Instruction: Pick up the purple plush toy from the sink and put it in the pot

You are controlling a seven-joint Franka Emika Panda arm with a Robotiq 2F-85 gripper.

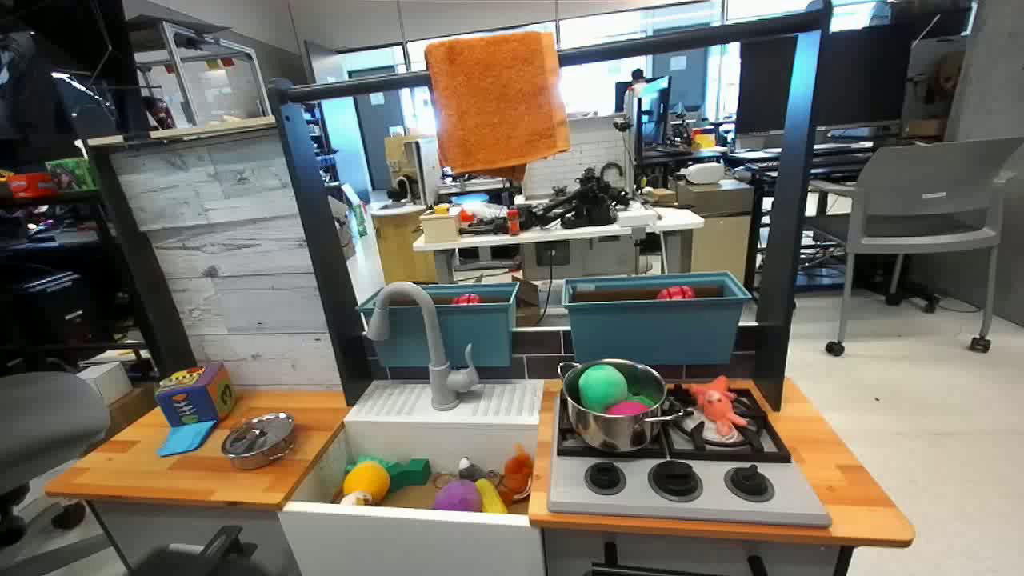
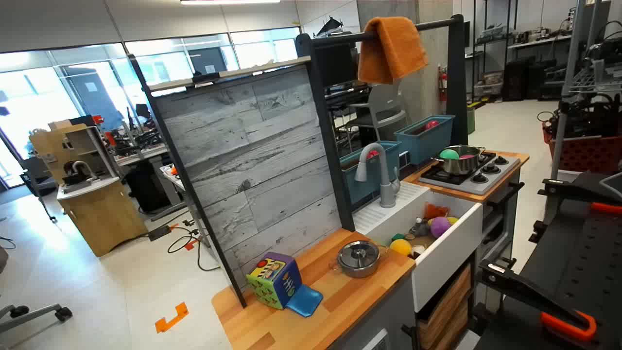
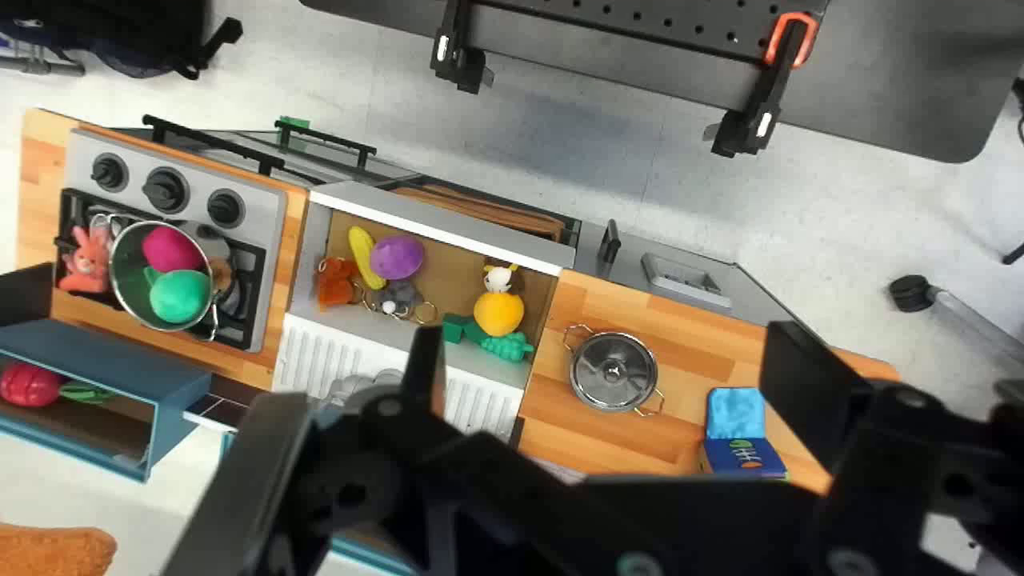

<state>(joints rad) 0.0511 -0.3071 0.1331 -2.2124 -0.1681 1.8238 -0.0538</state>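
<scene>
Transfer not yet done, judging by layout: purple plush toy (image 3: 397,257) is lying in the sink (image 1: 412,544), nearer the front edge of the counter (image 1: 850,476) than the back. The gripper (image 3: 610,352) is hanging wide, holding nothing. The pot (image 1: 612,433) is sitting on the stove (image 1: 640,508) toward the counter's back edge; grasp, carry and release are all remaining. Counting one plush, one sink, one pot holding one green toy (image 3: 179,298) and one magenta toy (image 3: 171,249), one coral toy (image 1: 719,406) on the stove, one lidded pan (image 3: 614,370), one yellow ball (image 3: 498,314); green pieces (image 3: 506,346) are overlapping, can't count.
</scene>
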